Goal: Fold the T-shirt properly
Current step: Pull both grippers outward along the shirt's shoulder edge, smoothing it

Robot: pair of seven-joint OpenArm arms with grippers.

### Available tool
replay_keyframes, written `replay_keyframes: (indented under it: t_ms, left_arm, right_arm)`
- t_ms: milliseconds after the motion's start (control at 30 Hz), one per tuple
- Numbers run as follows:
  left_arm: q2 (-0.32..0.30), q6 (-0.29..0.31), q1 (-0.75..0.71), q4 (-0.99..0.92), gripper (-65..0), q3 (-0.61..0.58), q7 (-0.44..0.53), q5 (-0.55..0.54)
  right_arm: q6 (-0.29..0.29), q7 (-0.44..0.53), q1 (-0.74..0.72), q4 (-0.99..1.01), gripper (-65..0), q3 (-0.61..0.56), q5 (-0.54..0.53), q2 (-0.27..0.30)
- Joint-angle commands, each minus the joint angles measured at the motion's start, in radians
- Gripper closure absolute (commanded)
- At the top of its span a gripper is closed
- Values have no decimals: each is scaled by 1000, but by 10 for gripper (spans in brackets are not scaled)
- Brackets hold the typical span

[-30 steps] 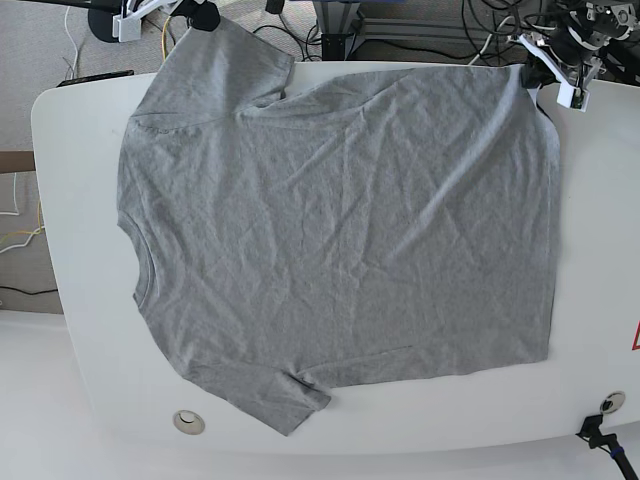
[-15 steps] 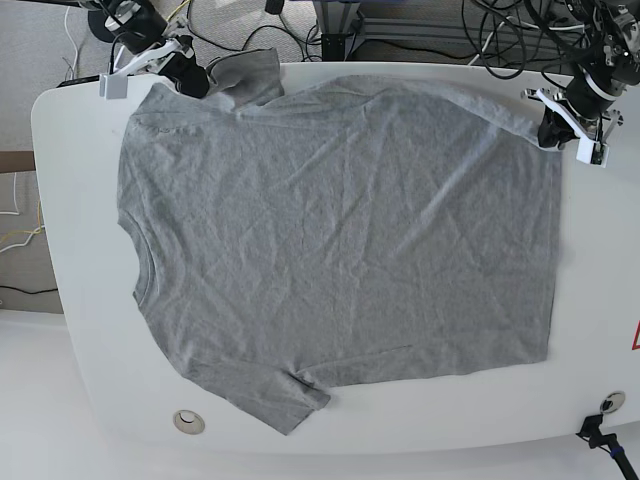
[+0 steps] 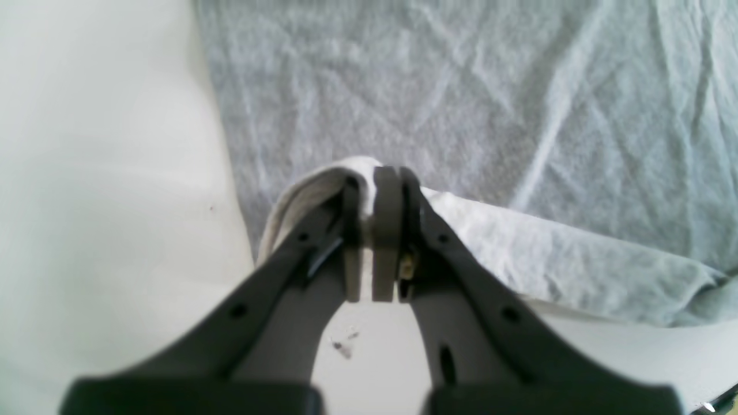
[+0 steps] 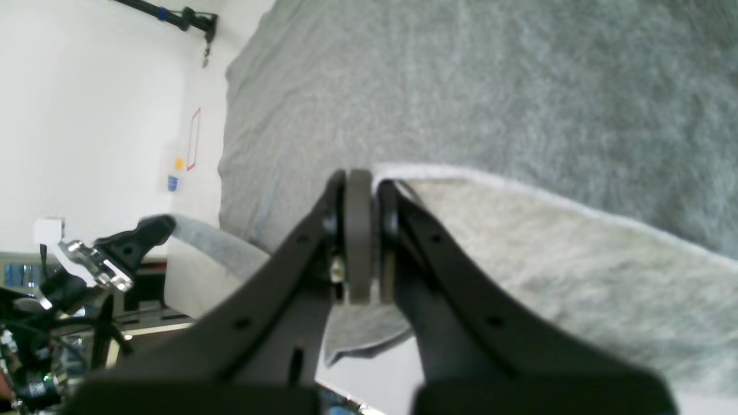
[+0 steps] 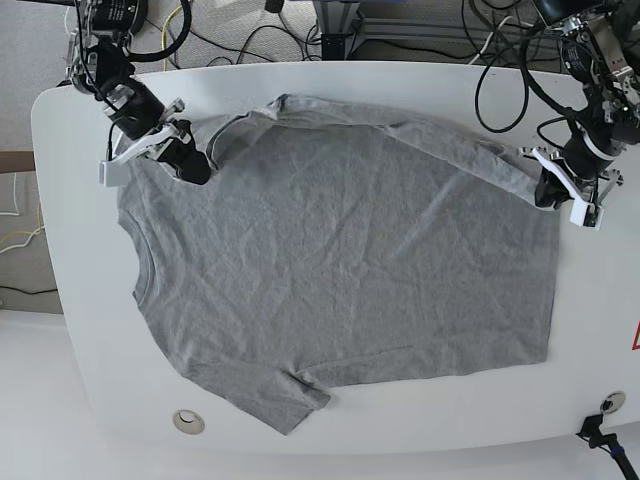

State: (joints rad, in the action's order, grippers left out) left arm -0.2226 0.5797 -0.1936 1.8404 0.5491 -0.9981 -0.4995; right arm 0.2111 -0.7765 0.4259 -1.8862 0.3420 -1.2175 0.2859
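Note:
The heather-grey T-shirt point(image 5: 340, 280) lies spread on the white table point(image 5: 600, 330), plain side up, neck at the left. My right gripper point(image 5: 190, 165) is shut on the far left sleeve and shoulder edge, seen close in the right wrist view point(image 4: 363, 184). My left gripper point(image 5: 548, 190) is shut on the far hem corner, seen close in the left wrist view point(image 3: 380, 190). The far edge hangs between them as a lifted, folded-over strip above the shirt's body point(image 3: 461, 104). No lettering shows.
Cables point(image 5: 400, 30) and stands lie behind the table's far edge. A round grommet point(image 5: 188, 422) sits at the near left, a black clamp point(image 5: 600, 435) at the near right corner, and a red mark point(image 5: 635, 335) at the right edge.
Both grippers have moved toward the near side, drawing the shirt's far edge and far sleeve off the table's rim and over the shirt's body.

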Motion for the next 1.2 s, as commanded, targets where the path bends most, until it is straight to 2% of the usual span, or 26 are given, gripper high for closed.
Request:
replay_keyframes:
  t_ms: [0, 267, 533, 733, 867, 967, 1100, 1167]
  left_arm:
    - [-11, -4, 36, 14, 0, -31, 25, 29]
    - [-16, -27, 211, -192, 0, -45, 25, 43]
    - [-16, -31, 326, -351, 0, -51, 28, 45]
    - [-16, -31, 334, -391, 0, -51, 29, 54]
    - [-16, -28, 334, -391, 0, -47, 29, 146]
    - [-16, -25, 334, -391, 0, -47, 32, 158]
    - [-28, -27, 334, -391, 0, -47, 92, 158]
    - [-36, -28, 334, -400, 0, -47, 98, 158]
  right_arm:
    - [14, 21, -55, 26, 0, 7, -18, 20]
    - [15, 19, -250, 195, 0, 2, -18, 51]
    - [17, 16, -384, 359, 0, -91, -18, 57]
    - [17, 16, -436, 442, 0, -100, -18, 55]
    - [17, 18, -474, 498, 0, -100, -17, 59]
    - [17, 18, -505, 508, 0, -100, -17, 62]
    - [17, 18, -534, 509, 0, -102, -11, 62]
    - [17, 18, -557, 509, 0, -102, 32, 55]
